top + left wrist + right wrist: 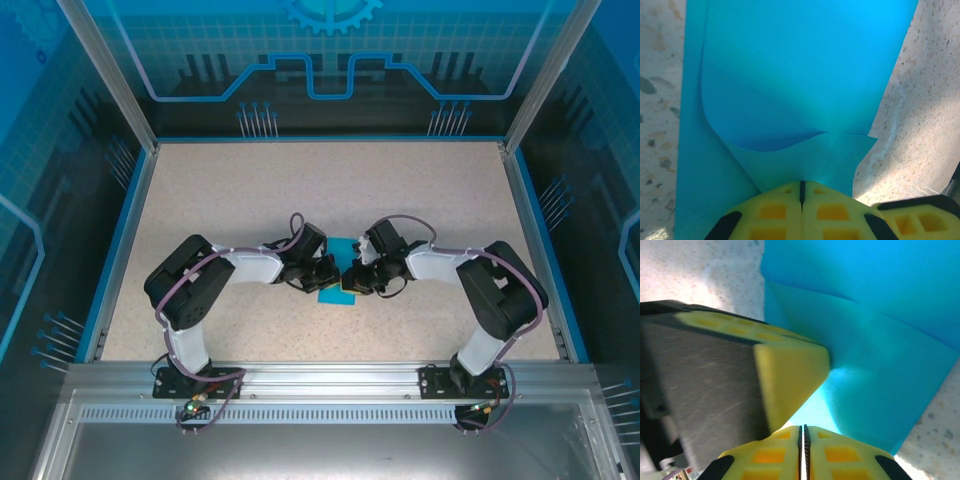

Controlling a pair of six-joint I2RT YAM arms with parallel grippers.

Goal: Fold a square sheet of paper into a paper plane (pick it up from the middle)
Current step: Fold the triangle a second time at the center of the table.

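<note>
The square sheet of paper (330, 296) sits at the middle of the speckled counter (250, 190), between the two arms. It is no longer flat: in the left wrist view a curved flap (790, 100) lies over a lower layer. The left fingers (775, 210) are pressed together with only a thin seam between them, and the paper's near edge runs in at their tips. The right fingers (840, 452) are slightly open over the paper's (880, 350) edge, just beside the left fingers.
</note>
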